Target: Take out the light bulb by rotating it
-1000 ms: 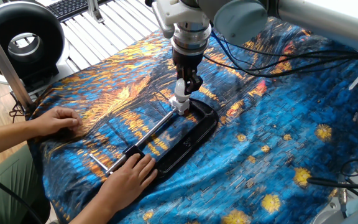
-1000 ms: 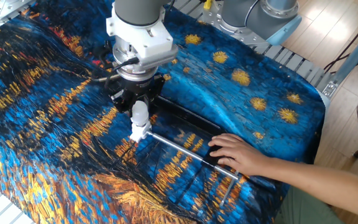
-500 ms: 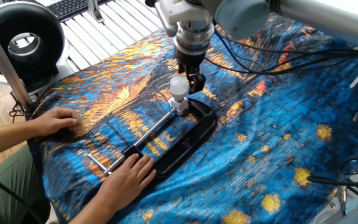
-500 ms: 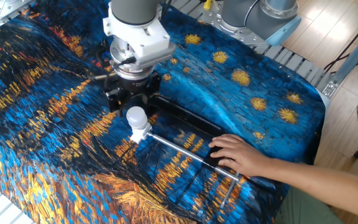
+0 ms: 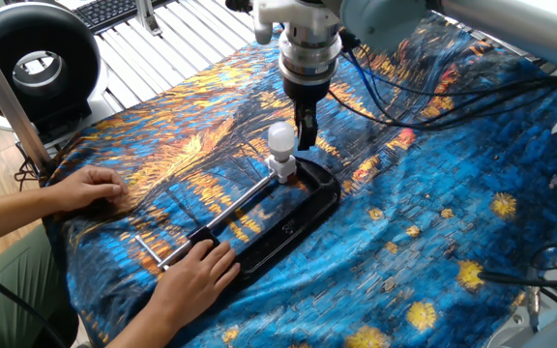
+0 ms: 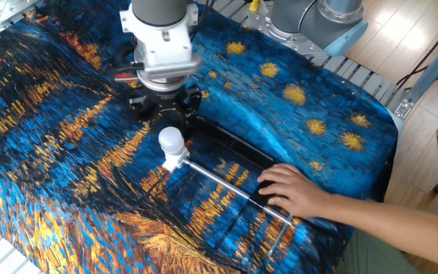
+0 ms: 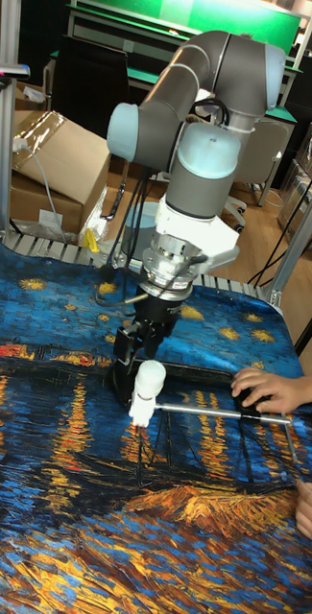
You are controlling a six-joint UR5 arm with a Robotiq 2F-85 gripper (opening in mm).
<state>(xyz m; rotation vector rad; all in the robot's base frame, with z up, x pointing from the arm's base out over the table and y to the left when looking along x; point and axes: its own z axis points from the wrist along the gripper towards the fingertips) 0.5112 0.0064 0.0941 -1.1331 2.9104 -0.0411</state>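
The gripper is being drawn back from the bulb, which was clamped a second ago and is now released. The jaws are standing apart, holding nothing. The bulb is still sitting upright in its socket, just below and in front of the jaws; another re-grip and turn is probably being prepared.

Jaws off light bulb, moved back.
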